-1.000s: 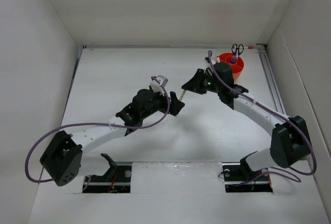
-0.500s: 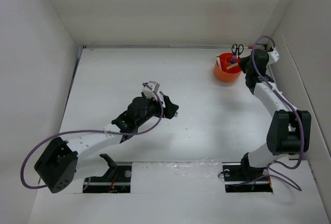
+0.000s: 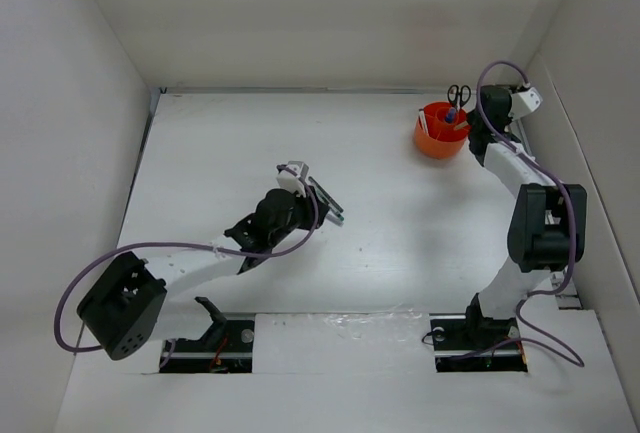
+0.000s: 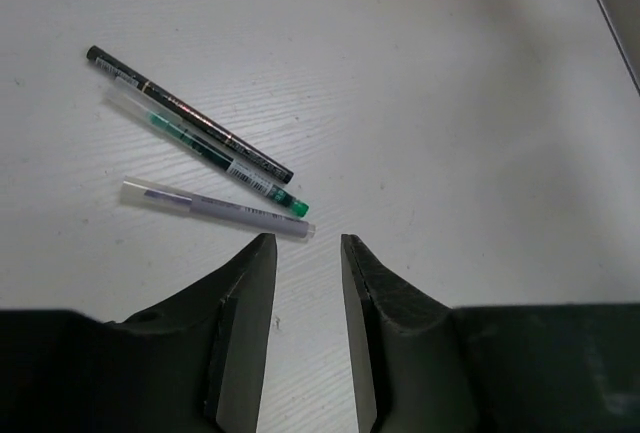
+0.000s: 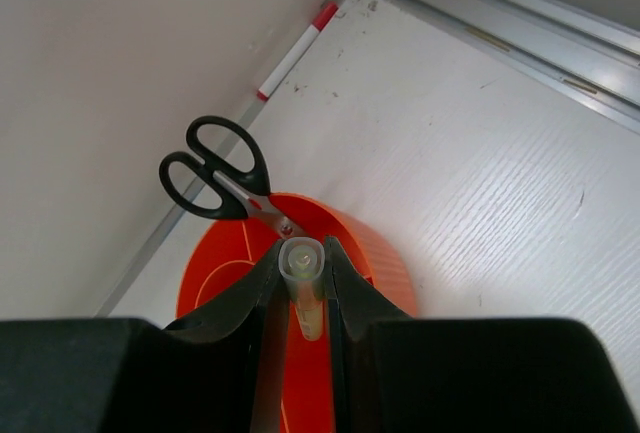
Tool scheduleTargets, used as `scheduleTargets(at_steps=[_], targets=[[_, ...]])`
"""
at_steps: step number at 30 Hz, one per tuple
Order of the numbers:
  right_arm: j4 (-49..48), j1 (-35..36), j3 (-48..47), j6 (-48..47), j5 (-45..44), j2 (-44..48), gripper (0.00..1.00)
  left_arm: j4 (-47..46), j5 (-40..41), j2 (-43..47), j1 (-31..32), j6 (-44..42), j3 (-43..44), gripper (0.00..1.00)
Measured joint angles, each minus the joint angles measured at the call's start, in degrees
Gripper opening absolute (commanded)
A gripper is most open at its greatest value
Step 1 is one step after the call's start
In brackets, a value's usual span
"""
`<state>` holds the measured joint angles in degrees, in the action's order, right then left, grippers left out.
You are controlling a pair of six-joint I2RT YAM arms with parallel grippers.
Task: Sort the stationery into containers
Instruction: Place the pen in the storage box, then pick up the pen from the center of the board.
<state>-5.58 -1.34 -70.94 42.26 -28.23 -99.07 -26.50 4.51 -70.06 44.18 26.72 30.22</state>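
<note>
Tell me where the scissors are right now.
In the top view the scissors stand handles-up in the orange cup at the table's far right corner, next to the right end effector holding a pen.

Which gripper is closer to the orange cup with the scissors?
Right. The right gripper sits directly above the orange cup, shut on a pen; the left gripper is far away, near three loose pens.
</note>
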Motion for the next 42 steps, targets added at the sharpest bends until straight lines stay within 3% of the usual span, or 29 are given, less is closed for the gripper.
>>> scheduleTargets(at_steps=[2, 5, 6, 10, 14, 16, 18, 19, 20, 24, 28, 33, 37, 38, 41, 42], targets=[[0.0, 0.1, -0.3, -0.3, -1.1, -0.1, 0.00, 0.4, 0.9, -0.9, 0.0, 0.2, 0.0, 0.27], [0.0, 0.7, -0.5, -0.5, -2.4, -0.2, 0.21, 1.3, 2.1, -2.6, 0.0, 0.9, 0.2, 0.27], [0.0, 1.0, -0.5, -0.5, -2.5, -0.2, 0.32, 1.7, 2.3, -3.2, 0.0, 1.1, 0.2, 0.27], [0.1, 1.6, -0.5, -0.4, -2.3, -0.2, 0.50, 2.8, 2.9, -3.8, 0.0, 1.9, 0.3, 0.28], [0.7, 1.9, -0.4, -0.5, -1.6, 0.2, 0.56, 2.8, 3.2, -3.8, 0.0, 2.3, 0.3, 0.28], [1.1, 1.9, -0.4, -0.5, -1.1, 1.3, 0.56, 2.7, 3.2, -3.6, 0.0, 2.6, 0.3, 0.28], [1.4, 1.9, -0.4, -0.5, -0.5, 3.0, 0.47, 2.6, 3.1, -3.5, 0.0, 2.7, 0.3, 0.28], [1.5, 2.1, -0.4, -0.5, -0.2, 4.1, 0.40, 2.6, 3.0, -3.4, 0.0, 2.8, 0.3, 0.28], [1.5, 2.2, -0.4, -0.6, 0.4, 4.7, 0.23, 2.6, 3.0, -3.2, -0.1, 2.8, 0.3, 0.28], [1.1, 6.2, 0.9, -1.7, 5.2, 9.8, 0.00, 2.8, 2.6, -1.4, -0.6, 3.0, 0.3, 0.28], [0.8, 14.4, 1.4, -4.3, 16.5, 10.0, 0.00, 2.8, 3.1, 3.4, -2.3, 4.5, 0.1, 0.29], [4.4, 25.1, -1.0, -9.4, 31.6, 2.0, 0.00, 2.9, 7.1, 11.6, -3.4, 7.1, -1.6, 0.34], [11.6, 32.3, -4.6, -14.3, 36.4, -5.6, 0.11, 4.7, 10.7, 17.4, -3.5, 8.7, -4.2, 0.37], [13.6, 34.2, -4.9, -15.6, 36.7, -6.6, 0.25, 5.5, 11.4, 18.4, -3.5, 9.1, -4.5, 0.37], [18.3, 39.3, -5.1, -19.2, 36.9, -7.9, 0.51, 7.7, 14.8, 21.9, -3.7, 10.6, -5.7, 0.43], [19.0, 40.9, -5.1, -20.2, 37.3, -8.1, 0.54, 8.9, 16.0, 23.0, -3.9, 11.3, -5.9, 0.44]])
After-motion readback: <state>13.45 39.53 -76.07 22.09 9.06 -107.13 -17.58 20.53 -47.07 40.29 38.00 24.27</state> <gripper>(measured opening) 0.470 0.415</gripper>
